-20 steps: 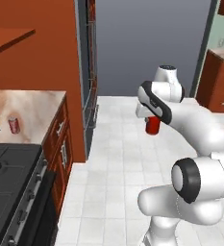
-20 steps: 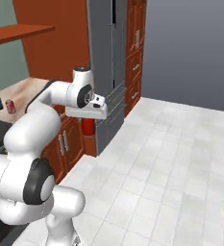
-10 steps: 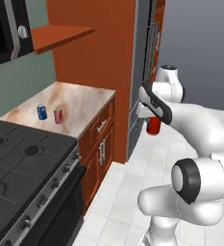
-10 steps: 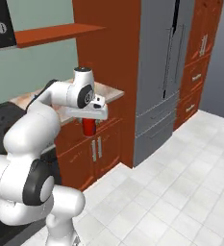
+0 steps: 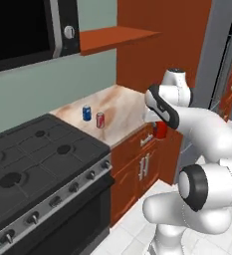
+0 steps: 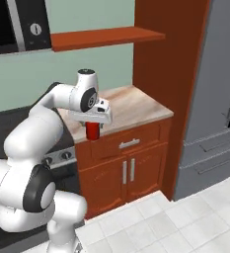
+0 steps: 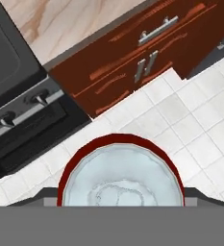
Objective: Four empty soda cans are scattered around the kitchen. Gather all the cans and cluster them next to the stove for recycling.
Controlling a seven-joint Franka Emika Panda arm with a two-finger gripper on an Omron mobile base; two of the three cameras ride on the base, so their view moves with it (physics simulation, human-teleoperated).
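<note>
At the left of the left base view the stove (image 5: 38, 159) is seen, its knob strip facing the floor. Just to its right, on the counter (image 5: 122, 107), a blue can (image 5: 86, 113) and a small red can (image 5: 100, 120) are stood upright, near each other and close to the stove's edge. Further right, the hand (image 6: 93, 127) is held in the air in front of the cabinet doors, off the counter's front edge. A red can (image 6: 92, 131) is clamped between the fingers, which are closed on its sides at about half their spread — the silver top is presented to the hand view, with floor tiles and a drawer front beneath it.

The task is judged partly done: two cans are clustered, and a third is carried.

Risks are to be noted. If the can is released here, it is dropped onto the floor. If it is lowered too near the pair, they may be toppled — empty cans are easily tipped. A low approach could strike the counter edge.
</note>
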